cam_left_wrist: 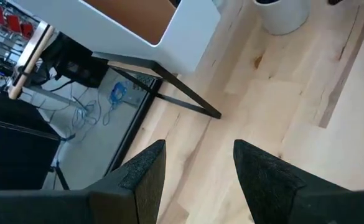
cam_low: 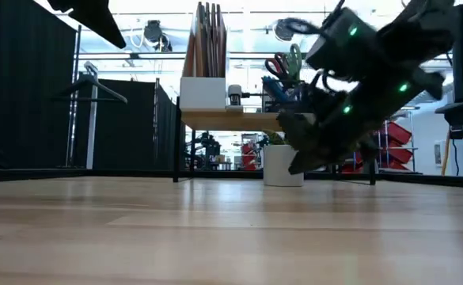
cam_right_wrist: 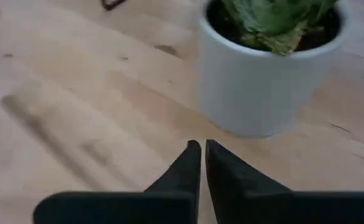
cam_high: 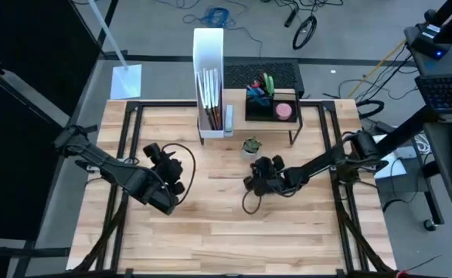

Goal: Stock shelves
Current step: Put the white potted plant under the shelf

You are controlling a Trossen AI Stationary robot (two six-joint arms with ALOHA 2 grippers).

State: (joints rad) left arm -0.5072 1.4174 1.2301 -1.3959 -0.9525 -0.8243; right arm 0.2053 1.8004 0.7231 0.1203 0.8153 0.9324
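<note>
Pale plank table (cam_high: pixel 233 232), round glazed pot (cam_right_wrist: pixel 256 87)

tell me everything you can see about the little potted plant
The potted plant is a small green succulent-looking plant in dark soil, in a plain white round pot with a smooth matte look. It stands upright on the bare wood table, just in front of the shelves, not on them. Nothing touches it. The right gripper, fingers shut, points at it from close by, with a gap between.
</note>
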